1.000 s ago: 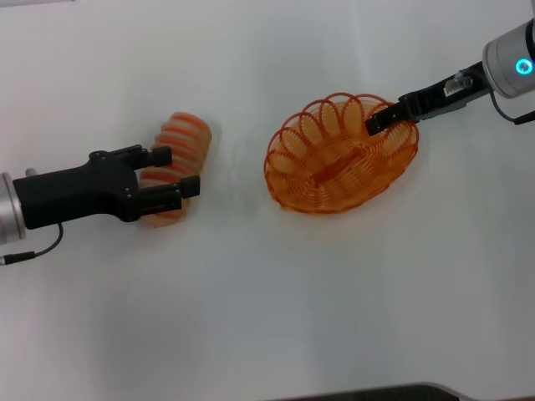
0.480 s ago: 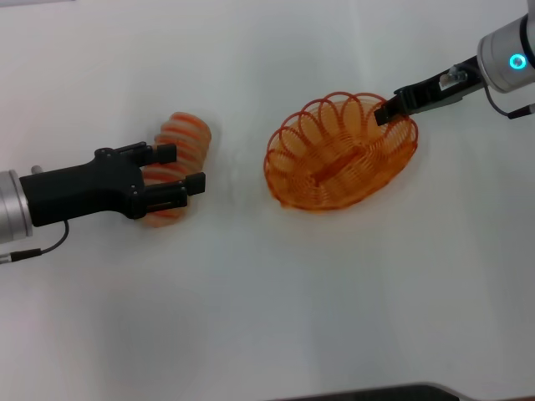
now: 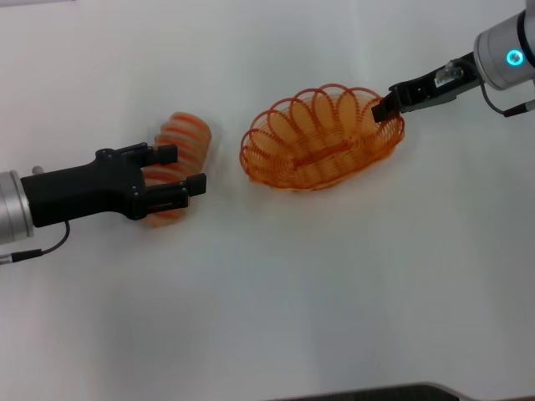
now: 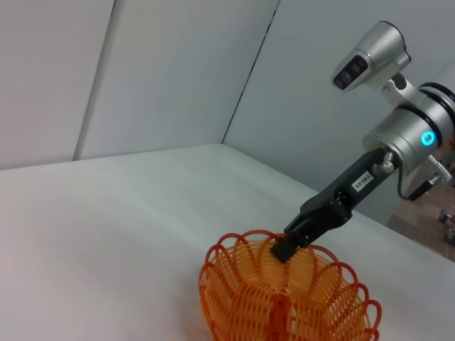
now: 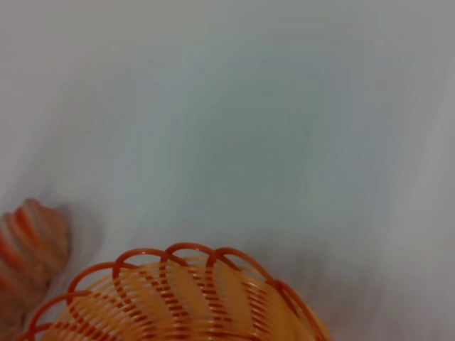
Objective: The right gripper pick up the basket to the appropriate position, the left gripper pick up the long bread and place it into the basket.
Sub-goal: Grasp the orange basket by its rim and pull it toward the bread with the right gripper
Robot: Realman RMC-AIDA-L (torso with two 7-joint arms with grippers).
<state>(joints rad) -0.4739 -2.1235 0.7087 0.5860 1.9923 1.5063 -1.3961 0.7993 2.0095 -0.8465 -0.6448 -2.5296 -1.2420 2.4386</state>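
We see a white table [image 3: 334, 292] with the basket [image 3: 322, 138] lying right of centre in the head view, its long axis running roughly left to right. The right gripper [image 3: 386, 109] reaches in from the upper right on its silver, blue-lit arm [image 3: 501, 54] and its tip sits on the basket's right end, at the looped rim; the left wrist view shows the same contact, the black tip [image 4: 284, 249] closed narrowly over the top of the wire rim [image 4: 263, 238], so we log it as gripping the basket. The left gripper [image 3: 185, 170] comes in from the left on its long black body, with its two fingers [image 3: 163, 154] spread apart and hovering above the middle of the long bread [image 3: 175, 159]. The pads neither press on the loaf nor flank it. The bread lies well apart from the basket, to its left, with bare table between them. In the right wrist view the basket rim [image 5: 192, 252] fills the near edge, the bread [image 5: 28, 241] beyond it to one side.
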